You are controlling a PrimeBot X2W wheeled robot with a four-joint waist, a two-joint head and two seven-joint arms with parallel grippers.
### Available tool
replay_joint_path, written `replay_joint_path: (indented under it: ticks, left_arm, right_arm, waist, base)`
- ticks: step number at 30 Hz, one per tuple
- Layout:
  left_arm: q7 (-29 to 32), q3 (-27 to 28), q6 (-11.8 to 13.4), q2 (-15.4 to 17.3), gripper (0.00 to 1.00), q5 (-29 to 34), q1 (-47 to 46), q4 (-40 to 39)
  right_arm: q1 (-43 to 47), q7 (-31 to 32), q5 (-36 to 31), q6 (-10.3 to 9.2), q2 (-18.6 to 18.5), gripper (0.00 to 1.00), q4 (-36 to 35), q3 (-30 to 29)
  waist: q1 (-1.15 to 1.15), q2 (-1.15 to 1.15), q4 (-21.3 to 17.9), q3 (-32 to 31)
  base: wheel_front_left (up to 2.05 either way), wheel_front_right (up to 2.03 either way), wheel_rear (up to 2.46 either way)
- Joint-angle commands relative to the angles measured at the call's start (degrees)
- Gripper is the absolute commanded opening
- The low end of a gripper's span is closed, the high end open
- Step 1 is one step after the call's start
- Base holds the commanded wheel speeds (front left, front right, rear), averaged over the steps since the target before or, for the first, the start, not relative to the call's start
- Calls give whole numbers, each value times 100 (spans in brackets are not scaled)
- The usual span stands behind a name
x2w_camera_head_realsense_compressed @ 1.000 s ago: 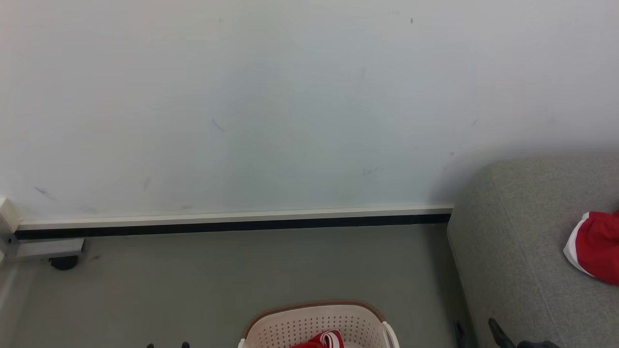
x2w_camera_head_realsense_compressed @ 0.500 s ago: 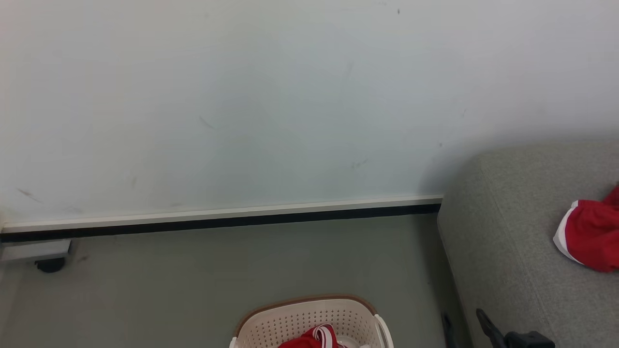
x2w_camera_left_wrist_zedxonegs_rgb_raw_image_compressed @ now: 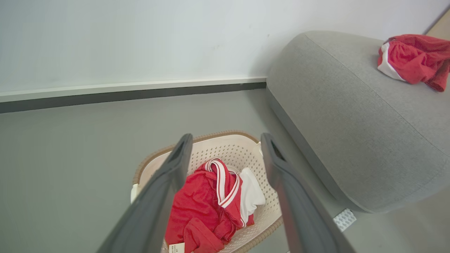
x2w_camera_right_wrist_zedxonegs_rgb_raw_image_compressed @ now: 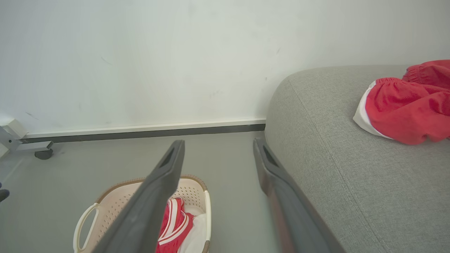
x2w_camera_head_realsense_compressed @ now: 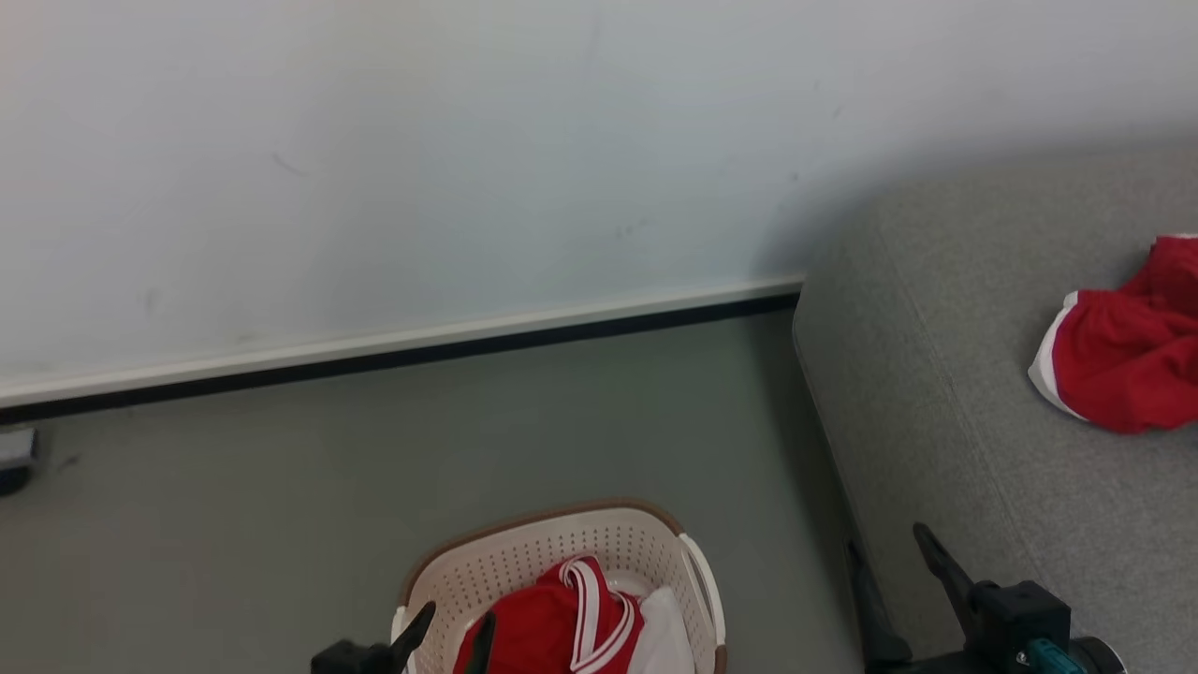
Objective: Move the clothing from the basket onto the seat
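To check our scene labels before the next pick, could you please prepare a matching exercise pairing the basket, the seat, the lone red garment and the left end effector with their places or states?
Column one:
1. basket
2. seat
3. lone red garment
4. left end effector

Column two:
A. open, pointing toward the basket
B. lying on top of the seat
C. on the floor, holding red clothing
D. light grey, to the right of the basket

Pairs: 1-C; 2-D; 3-B; 4-A.
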Motion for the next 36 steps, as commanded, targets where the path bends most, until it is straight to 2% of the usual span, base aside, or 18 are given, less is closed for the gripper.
replay_joint_path:
  ticks: [1, 8, 15, 22, 30, 36]
  left_arm:
    - [-26, -77, -38, 1, 100, 69, -239, 175]
    - [-23, -401, -111, -3, 100, 75, -1581, 1232]
    - [133, -567, -132, 109, 100, -23, -2625, 2215]
    - [327, -458, -143, 193, 100, -358, -3407, 2837]
    - [511, -530, -146, 166, 100, -474, -3923, 3468]
    - [485, -645, -145, 187, 100, -403, -4101, 3778]
  right_arm:
    - [-105, -31, -38, 0, -18, 100, -63, 13]
    - [-625, -192, -111, 0, 20, 100, -227, 198]
    - [-1080, -469, -111, 0, 61, 100, -306, 388]
    - [-1314, -829, 64, 0, 80, 100, -414, 474]
    - [-1228, -1127, 237, 0, 81, 100, -451, 584]
    - [-1210, -1242, 297, 0, 79, 100, -479, 629]
  waist:
    - [-1, 0, -346, 784]
    - [-1, 0, -798, 1958]
    - [-1, 0, -1320, 2847]
    - [-1, 0, -1687, 3709]
    - [-1, 0, -1898, 4346]
    - [-1, 0, -1968, 4557]
  base:
    - [0, 0, 0]
    - [0, 0, 0]
    - [0, 0, 0]
    - [0, 0, 0]
    - [0, 0, 0]
    - [0, 0, 0]
